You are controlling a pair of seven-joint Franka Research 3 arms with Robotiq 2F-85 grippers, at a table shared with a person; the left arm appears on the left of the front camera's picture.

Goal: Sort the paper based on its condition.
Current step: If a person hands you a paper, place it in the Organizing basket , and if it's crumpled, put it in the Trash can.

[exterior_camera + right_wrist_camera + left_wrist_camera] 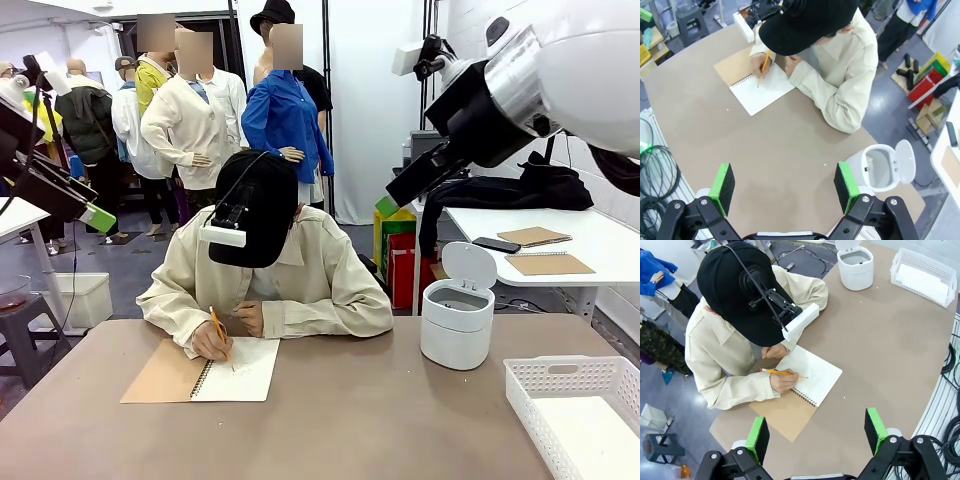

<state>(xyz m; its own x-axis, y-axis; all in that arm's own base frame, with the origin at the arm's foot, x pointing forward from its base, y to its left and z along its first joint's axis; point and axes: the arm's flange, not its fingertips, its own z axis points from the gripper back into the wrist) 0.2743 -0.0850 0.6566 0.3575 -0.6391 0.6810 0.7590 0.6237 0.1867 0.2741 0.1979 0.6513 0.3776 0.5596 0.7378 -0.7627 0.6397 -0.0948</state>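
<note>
Nothing for you to sort yet, I reckon: the person's hand point(784, 381) is writing with a pencil point(780, 372) on a bound page of the notebook point(815, 371). Your left gripper point(816, 432) and right gripper point(784, 186) hang high, jaws spread wide, both empty. The loose paper point(924, 282) lies in the basket point(927, 262), about 3 o'clock from the left gripper and well apart. Your next move needs a free sheet.

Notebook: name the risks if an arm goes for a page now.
1. The person's hand and pencil rest on the notebook, head bent over it; a descending arm could strike them.
2. The page is bound in the spiral, so a pull may tear it or drag the notebook.
3. The bin stands with its lid up; a sweeping arm could knock it.
</note>
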